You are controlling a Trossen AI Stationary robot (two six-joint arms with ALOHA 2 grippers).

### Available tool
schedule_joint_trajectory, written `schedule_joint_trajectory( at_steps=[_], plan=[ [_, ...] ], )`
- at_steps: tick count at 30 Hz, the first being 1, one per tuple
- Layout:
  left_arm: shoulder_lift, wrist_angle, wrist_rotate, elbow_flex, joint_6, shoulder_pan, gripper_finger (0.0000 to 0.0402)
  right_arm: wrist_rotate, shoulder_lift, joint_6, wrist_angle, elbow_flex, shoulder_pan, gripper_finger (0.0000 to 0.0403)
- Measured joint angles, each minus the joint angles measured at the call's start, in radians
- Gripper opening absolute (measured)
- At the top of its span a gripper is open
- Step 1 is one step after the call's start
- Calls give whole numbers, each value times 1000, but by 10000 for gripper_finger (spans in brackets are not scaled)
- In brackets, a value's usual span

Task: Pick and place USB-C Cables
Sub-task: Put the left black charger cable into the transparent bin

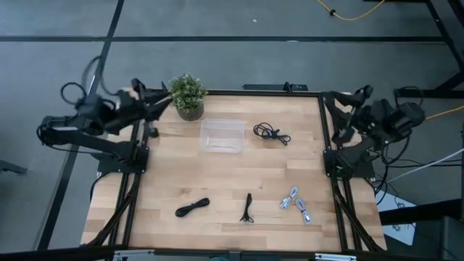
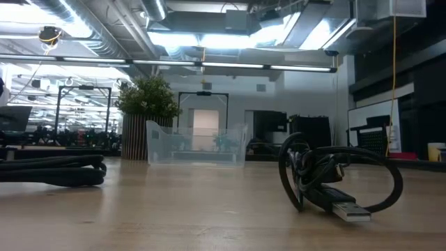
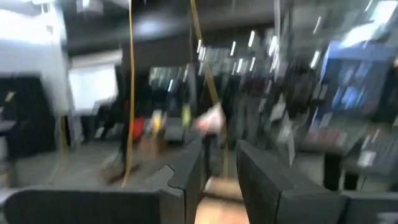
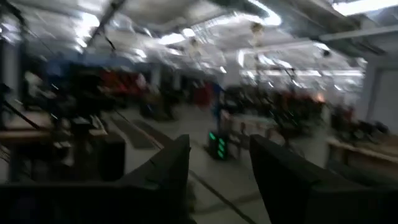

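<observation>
In the high view, five cables lie flat on the wooden table. A loose black cable [image 1: 270, 133] rests right of the clear container [image 1: 222, 135]. A black coil [image 1: 192, 207], a thin black bundle [image 1: 247, 208] and two small white cables lie toward the near edge. The low view shows the black coil [image 2: 52, 169] and a black bundle with a silvery plug [image 2: 334, 178] close up. My left gripper [image 1: 163, 99] [image 3: 221, 171] is raised at the far left corner, open. My right gripper [image 1: 339, 109] [image 4: 217, 171] is raised at the far right edge, open. Neither holds anything.
A small potted plant [image 1: 188, 94] [image 2: 148, 97] stands at the far edge, left of the clear container [image 2: 196, 143]. Bare wood lies between the container and the near row of cables. Both arm bases sit at the table's left and right sides.
</observation>
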Motion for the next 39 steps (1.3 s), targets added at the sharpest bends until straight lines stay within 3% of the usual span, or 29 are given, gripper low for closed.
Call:
schedule_joint_trajectory(
  at_steps=[4, 11, 19, 26, 35, 39],
  plan=[
    [115, -199, -14, 152, -2, 0, 93, 117, 84, 102, -224, 132, 0, 174],
    [235, -318, 13, 233, -36, 4, 93, 115, 168, 417, -642, 264, 0, 174],
    [346, -419, 114, 233, -139, 60, 93, -145, 193, 763, -996, 282, -37, 174],
    [454, -479, 254, 232, -163, 126, 93, -274, 257, 1044, -1229, 253, -177, 174],
    [548, -587, 406, 232, -163, 158, 93, -599, 457, 1022, -1223, 73, -472, 174],
    [575, -702, 428, 232, -171, 143, 93, -664, 551, 969, -1158, -16, -575, 174]
  ],
)
